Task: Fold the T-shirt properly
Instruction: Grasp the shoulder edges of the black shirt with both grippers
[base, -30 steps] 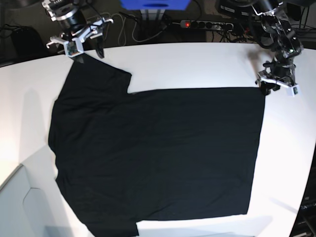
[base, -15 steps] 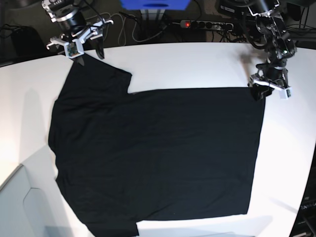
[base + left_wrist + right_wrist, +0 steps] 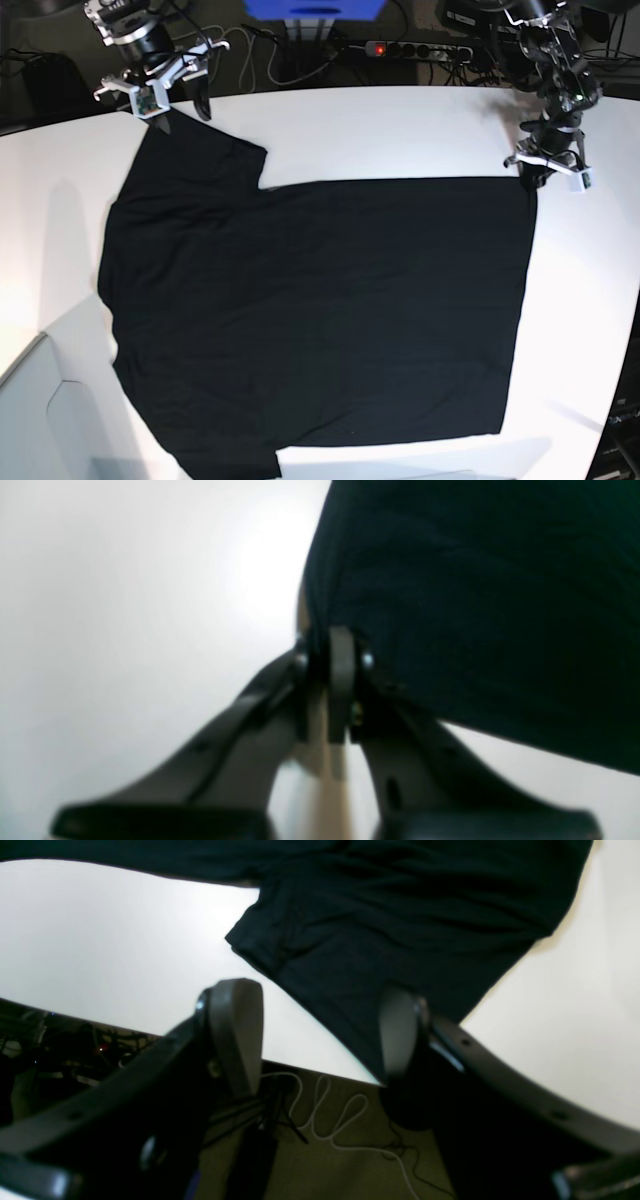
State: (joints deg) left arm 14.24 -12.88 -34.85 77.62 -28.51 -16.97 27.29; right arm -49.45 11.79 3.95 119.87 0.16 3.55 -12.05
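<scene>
T-shirt (image 3: 320, 310): spread flat, black side up, over most of the white bench (image 3: 400, 130); one sleeve is directed toward the bench's far left corner, and the hem is laid along the bench's right side.
Left gripper (image 3: 537, 178): set at the far right corner of the T-shirt, by the hem. In the left wrist view its fingers (image 3: 341, 680) are seen pressed together, with the edge of the black cloth (image 3: 475, 605) pinched between them.
Right gripper (image 3: 178, 106): placed at the tip of the sleeve nearest the bench's far left corner. In the right wrist view (image 3: 320, 1040) the jaws are held wide apart, one finger beside the sleeve (image 3: 400, 930) over the bench edge, the other over the cloth; nothing is gripped.
Bench surroundings: a power strip (image 3: 420, 48) and cables are seen behind the bench's far edge.
</scene>
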